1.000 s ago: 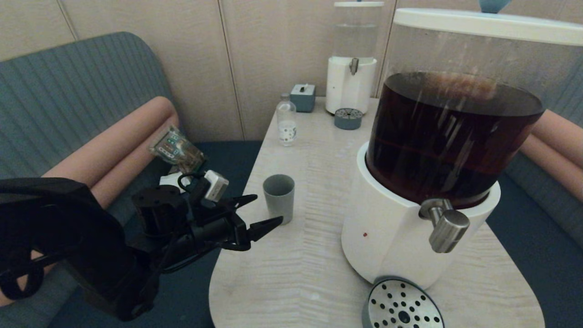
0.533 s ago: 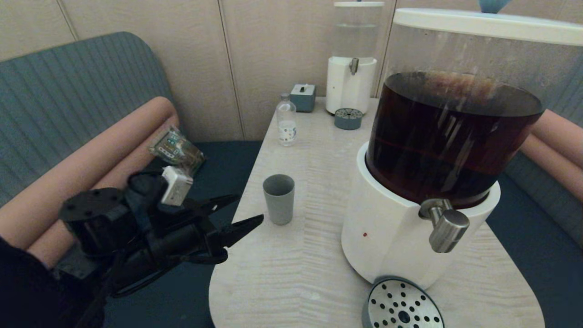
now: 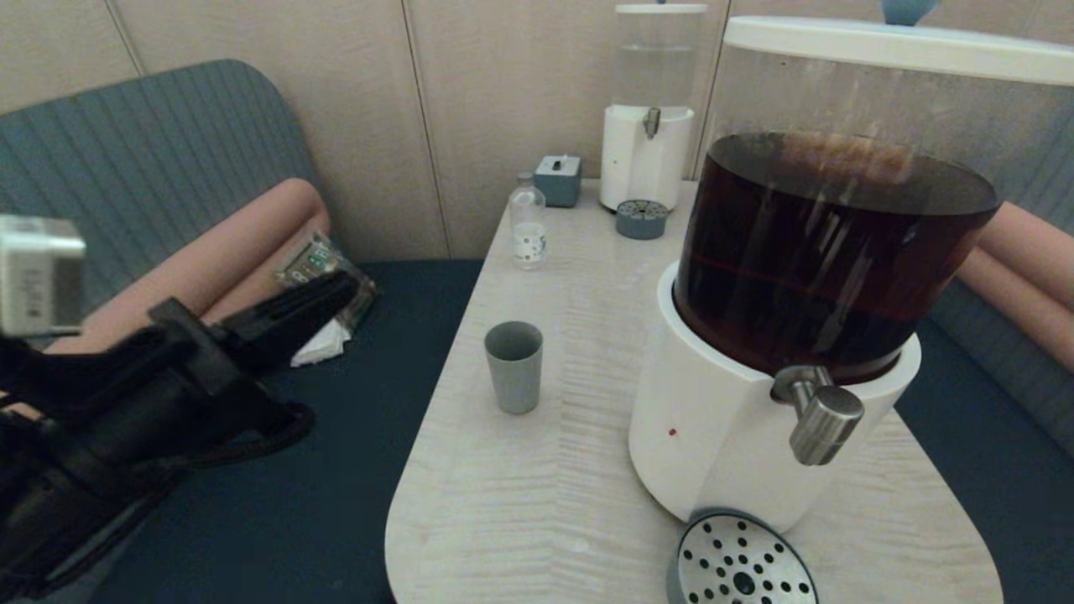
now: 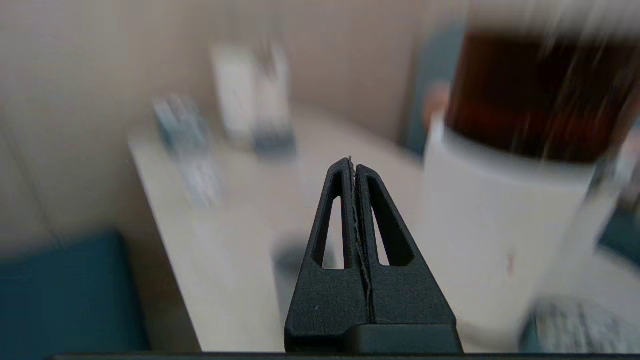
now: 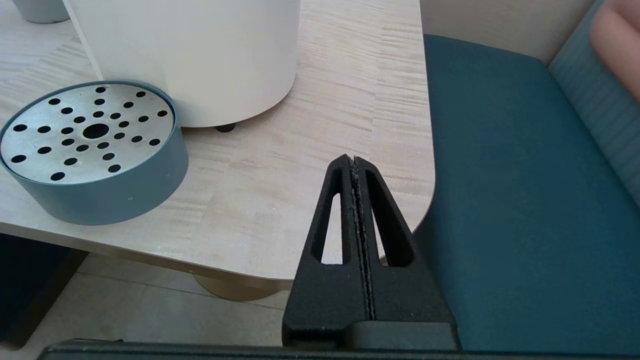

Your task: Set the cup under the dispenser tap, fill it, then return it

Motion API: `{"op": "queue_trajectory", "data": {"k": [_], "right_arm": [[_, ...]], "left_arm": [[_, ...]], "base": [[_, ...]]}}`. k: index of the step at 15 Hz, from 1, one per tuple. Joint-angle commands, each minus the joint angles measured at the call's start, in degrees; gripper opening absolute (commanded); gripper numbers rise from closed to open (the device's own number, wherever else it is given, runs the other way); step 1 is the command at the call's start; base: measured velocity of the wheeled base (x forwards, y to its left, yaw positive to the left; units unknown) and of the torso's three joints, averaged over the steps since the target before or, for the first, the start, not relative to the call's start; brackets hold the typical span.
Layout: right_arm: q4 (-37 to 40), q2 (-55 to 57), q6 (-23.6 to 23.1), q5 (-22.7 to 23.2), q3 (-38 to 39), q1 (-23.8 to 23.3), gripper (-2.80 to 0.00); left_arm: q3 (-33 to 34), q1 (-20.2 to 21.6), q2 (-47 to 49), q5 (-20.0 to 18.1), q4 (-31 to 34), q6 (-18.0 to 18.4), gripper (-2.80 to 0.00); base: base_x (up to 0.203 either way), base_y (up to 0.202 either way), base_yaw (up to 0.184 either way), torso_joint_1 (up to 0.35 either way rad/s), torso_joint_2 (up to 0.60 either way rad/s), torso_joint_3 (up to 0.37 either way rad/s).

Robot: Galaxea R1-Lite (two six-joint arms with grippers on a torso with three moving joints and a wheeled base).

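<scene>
The small grey cup (image 3: 514, 366) stands upright on the pale table (image 3: 537, 503), left of the large dispenser (image 3: 805, 277) with dark brown liquid. Its steel tap (image 3: 821, 415) juts out over the round perforated drip tray (image 3: 742, 562), which holds nothing. My left gripper (image 3: 340, 289) hangs shut and empty off the table's left side, well away from the cup; in the left wrist view its tips (image 4: 352, 162) are pressed together and the cup (image 4: 285, 260) is a blur behind them. My right gripper (image 5: 352, 160) is shut and empty over the table's near right corner.
A small clear bottle (image 3: 529, 222), a grey box (image 3: 558, 179) and a smaller clear-liquid dispenser (image 3: 650, 117) with its own drip tray (image 3: 642, 218) stand at the table's far end. Blue bench seats flank the table. A packet (image 3: 315, 264) lies on the left seat.
My left gripper has pulled back left and upward, away from the cup, and its fingers have gone from open to shut. The cup stays where it stood.
</scene>
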Motion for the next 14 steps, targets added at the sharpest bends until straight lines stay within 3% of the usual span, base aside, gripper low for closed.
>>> {"op": "queue_trajectory", "data": {"k": [1, 5, 9, 12, 14], "right_arm": [[0.02, -0.46, -0.04, 0.03, 0.53, 0.0, -2.8], [0.02, -0.46, -0.04, 0.03, 0.53, 0.0, -2.8], [0.02, -0.46, -0.04, 0.03, 0.53, 0.0, -2.8], [0.02, -0.46, -0.04, 0.03, 0.53, 0.04, -2.8], [0.02, -0.46, -0.04, 0.03, 0.53, 0.07, -2.8]], "left_arm": [[-0.84, 0.24, -10.01, 1.24, 0.49, -0.32, -2.8], [-0.04, 6.42, -27.05, 2.12, 6.32, -2.88, -2.8], [2.95, 13.36, -50.71, 2.06, 18.55, -6.4, -2.8], [6.4, 16.52, -64.0, 2.02, 28.16, -7.22, -2.8], [12.01, 17.28, -68.75, 2.73, 32.83, -5.75, -2.8]], "base": [[0.0, 0.0, 0.0, 0.0, 0.0, 0.0], [0.0, 0.0, 0.0, 0.0, 0.0, 0.0], [0.0, 0.0, 0.0, 0.0, 0.0, 0.0], [0.0, 0.0, 0.0, 0.0, 0.0, 0.0], [0.0, 0.0, 0.0, 0.0, 0.0, 0.0]]}}
